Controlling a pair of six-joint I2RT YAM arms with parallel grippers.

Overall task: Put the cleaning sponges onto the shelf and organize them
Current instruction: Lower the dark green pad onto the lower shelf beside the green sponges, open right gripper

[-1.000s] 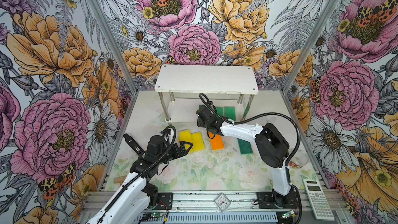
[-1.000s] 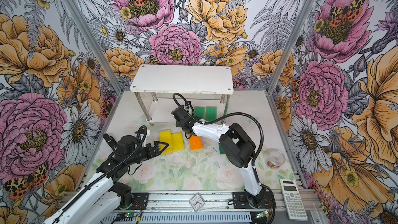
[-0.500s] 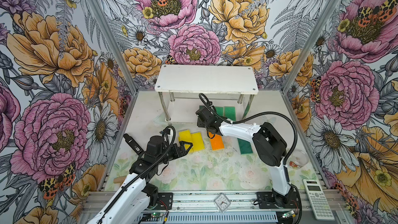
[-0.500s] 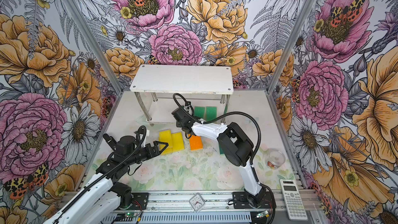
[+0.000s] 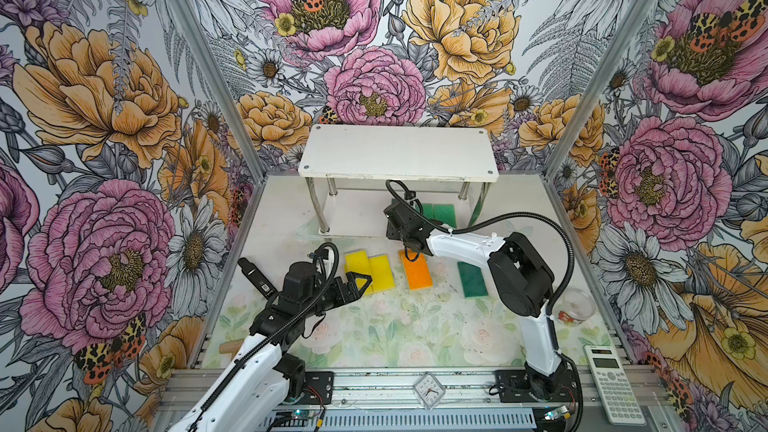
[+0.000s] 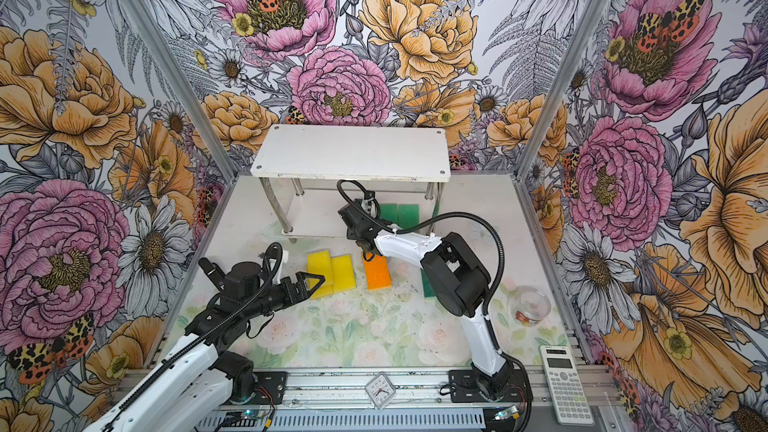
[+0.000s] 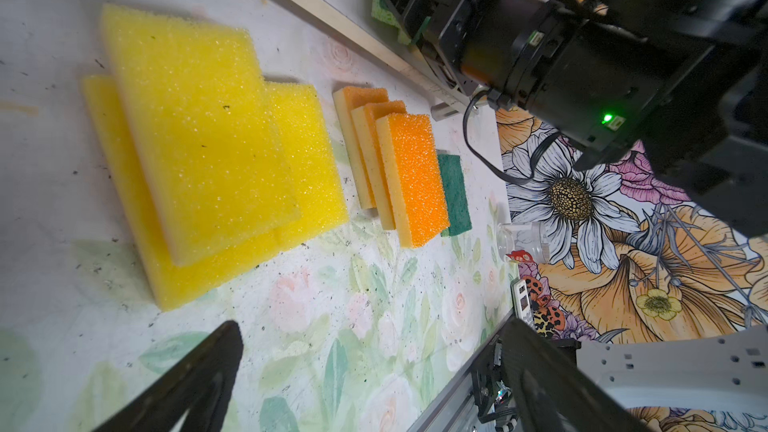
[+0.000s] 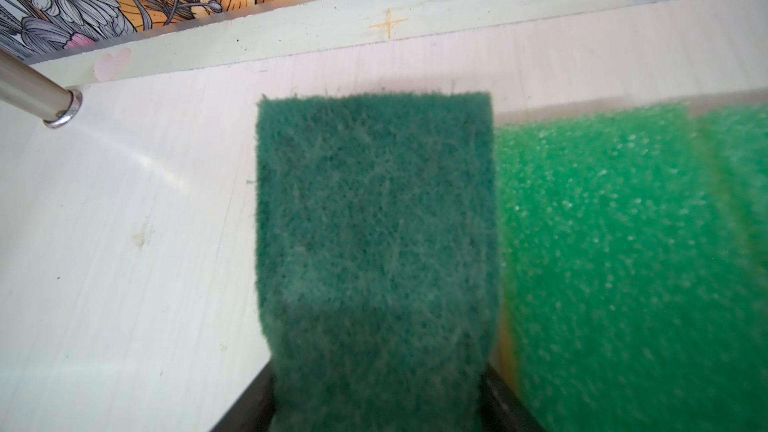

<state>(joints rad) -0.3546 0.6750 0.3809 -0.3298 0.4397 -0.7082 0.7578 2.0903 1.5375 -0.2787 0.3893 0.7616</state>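
Note:
My right gripper (image 8: 378, 392) is shut on a dark green sponge (image 8: 374, 222), held low over the shelf's lower board (image 8: 124, 222) beside two bright green sponges (image 8: 602, 251) that lie on it. In both top views that gripper (image 5: 406, 216) reaches under the shelf's white top board (image 5: 399, 151), next to the green sponges (image 5: 436, 213). On the table lie overlapping yellow sponges (image 5: 370, 268), a stack of orange sponges (image 5: 415, 270) and a dark green one (image 5: 471, 280). My left gripper (image 5: 359, 280) hovers open just in front of the yellow sponges (image 7: 199, 130), holding nothing.
A glass jar (image 5: 575, 307) stands at the right edge of the table. A calculator (image 5: 614, 376) and a small clock (image 5: 429, 390) lie on the front rail. Chrome legs (image 5: 320, 209) hold up the shelf. Flowered walls close in three sides.
The right arm has edged slightly toward the shelf with the dark green sponge. The left arm has not moved.

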